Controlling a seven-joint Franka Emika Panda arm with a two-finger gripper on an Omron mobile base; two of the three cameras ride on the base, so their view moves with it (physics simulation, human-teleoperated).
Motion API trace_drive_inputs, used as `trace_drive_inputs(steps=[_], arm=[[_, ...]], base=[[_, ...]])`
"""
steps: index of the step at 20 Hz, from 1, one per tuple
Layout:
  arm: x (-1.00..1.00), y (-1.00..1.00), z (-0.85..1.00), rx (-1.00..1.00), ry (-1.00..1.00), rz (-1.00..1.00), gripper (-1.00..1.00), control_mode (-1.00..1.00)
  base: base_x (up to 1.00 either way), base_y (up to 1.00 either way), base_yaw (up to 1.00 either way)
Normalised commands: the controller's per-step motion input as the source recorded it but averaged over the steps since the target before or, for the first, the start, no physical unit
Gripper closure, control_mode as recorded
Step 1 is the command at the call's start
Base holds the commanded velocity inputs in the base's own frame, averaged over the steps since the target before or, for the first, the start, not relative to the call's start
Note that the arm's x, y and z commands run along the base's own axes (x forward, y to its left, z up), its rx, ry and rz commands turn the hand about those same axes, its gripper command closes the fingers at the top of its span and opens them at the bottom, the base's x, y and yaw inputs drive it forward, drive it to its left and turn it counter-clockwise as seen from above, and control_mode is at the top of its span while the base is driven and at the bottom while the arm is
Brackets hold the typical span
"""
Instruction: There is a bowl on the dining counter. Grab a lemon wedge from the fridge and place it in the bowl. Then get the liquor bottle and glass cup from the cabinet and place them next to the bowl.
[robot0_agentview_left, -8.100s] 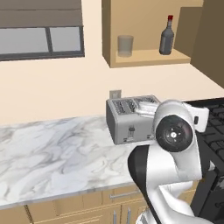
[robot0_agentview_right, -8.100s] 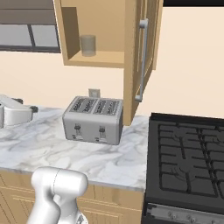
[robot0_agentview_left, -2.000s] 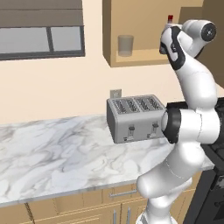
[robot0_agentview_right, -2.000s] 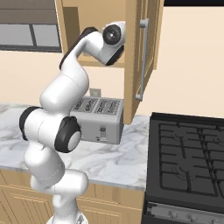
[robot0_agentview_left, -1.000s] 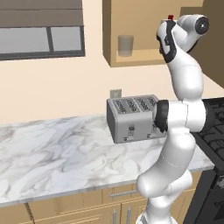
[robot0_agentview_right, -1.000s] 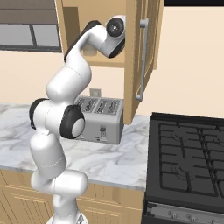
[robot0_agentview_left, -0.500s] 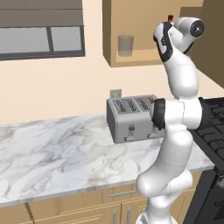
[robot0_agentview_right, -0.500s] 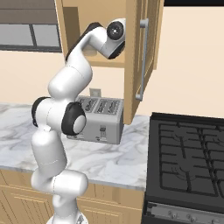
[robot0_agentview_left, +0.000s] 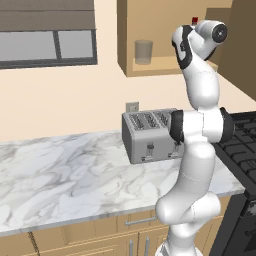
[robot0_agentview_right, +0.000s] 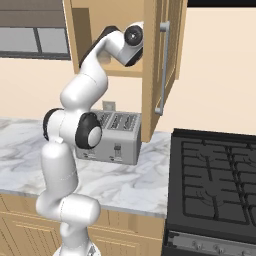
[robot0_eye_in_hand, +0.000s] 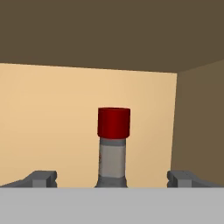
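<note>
One arm up in the light tan wooden wall cabinet (robot0_agentview_left: 165, 35) in the left base view: short translucent grey glass cup (robot0_agentview_left: 143, 51) stands toward the shelf's left edge, the bottle's red cap (robot0_agentview_left: 194, 20) peeking past the wrist. Right base view: arm reaches past the open cabinet door (robot0_agentview_right: 159, 65), above the silver toaster (robot0_agentview_right: 114, 136). Hand view: gripper (robot0_eye_in_hand: 113, 178) spread wide, holding nothing, the slim dark liquor bottle (robot0_eye_in_hand: 113, 148) centred between the tips near the back wall — bottle-grab step; next, probably advance, drop to the body, close.

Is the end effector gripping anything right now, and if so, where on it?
Nothing is held. The end effector is open, its fingertips standing wide on either side of the liquor bottle neck, apart from it.
</note>
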Motion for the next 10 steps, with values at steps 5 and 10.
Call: trace_drive_inputs(steps=[5,10], arm=[[0.19,-0.06,0.00,0.00,0.00,0.00,-1.00,-1.00],[0.19,-0.05,0.00,0.00,0.00,0.00,-1.00,-1.00]], base=[[0.00,0.00,0.00],[0.00,0.00,0.00]])
